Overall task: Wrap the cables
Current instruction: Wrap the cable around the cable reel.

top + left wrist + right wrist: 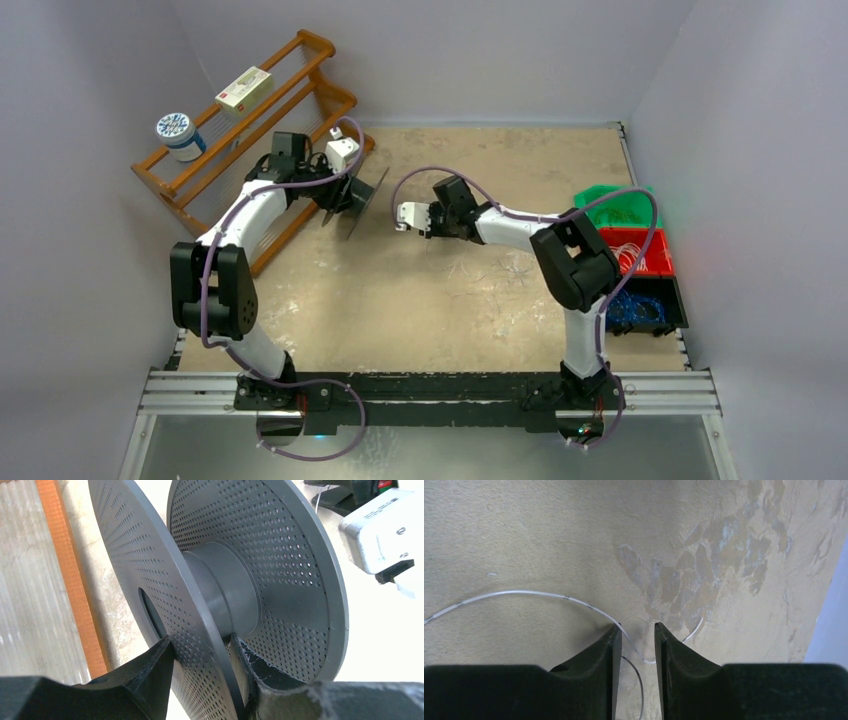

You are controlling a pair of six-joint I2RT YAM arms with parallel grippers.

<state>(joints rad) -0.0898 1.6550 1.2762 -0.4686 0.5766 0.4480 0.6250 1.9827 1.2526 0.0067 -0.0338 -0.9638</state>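
My left gripper is shut on the nearer flange of a grey perforated spool, held on edge above the table; it also shows in the top view, left of centre. My right gripper points down at the table with its jaws a little apart. A thin whitish cable curves in from the left and passes between the fingertips, lying on the table. In the top view my right gripper is just right of the spool, and faint cable strands lie under the right arm.
A wooden rack stands at the back left with a box and a round tin on it. Green, red and black bins line the right edge.
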